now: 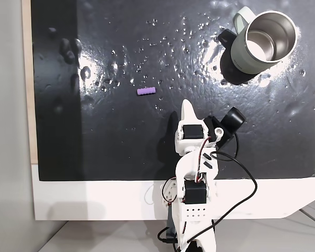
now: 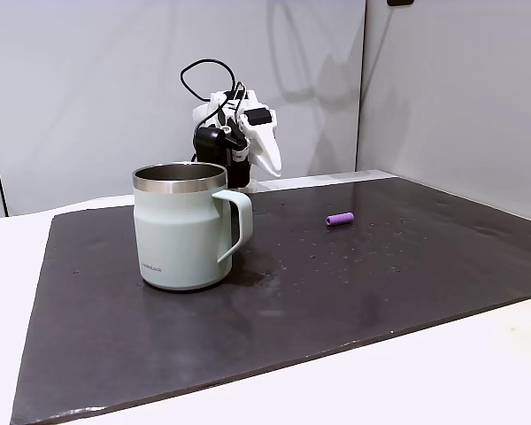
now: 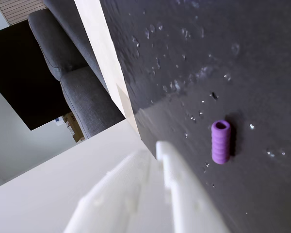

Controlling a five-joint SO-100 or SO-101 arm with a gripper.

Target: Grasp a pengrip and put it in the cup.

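Note:
The pengrip (image 1: 146,91) is a small purple ribbed tube lying on its side on the black mat, left of centre in a fixed view. It also lies right of the cup in another fixed view (image 2: 339,218), and its open end shows in the wrist view (image 3: 220,141). The cup (image 1: 262,42) is a pale green mug with a steel inside, standing upright at the far right corner, handle to the left; it is also in the foreground (image 2: 181,230). My white gripper (image 1: 187,105) hovers shut and empty, short of the pengrip and to its right (image 3: 155,149) (image 2: 273,166).
The black mat (image 1: 121,147) is shiny and dimpled, with small droplets across it. It lies on a white table (image 1: 94,199) whose front edge runs near the arm's base. A grey sofa (image 3: 82,92) stands beyond the table's edge in the wrist view.

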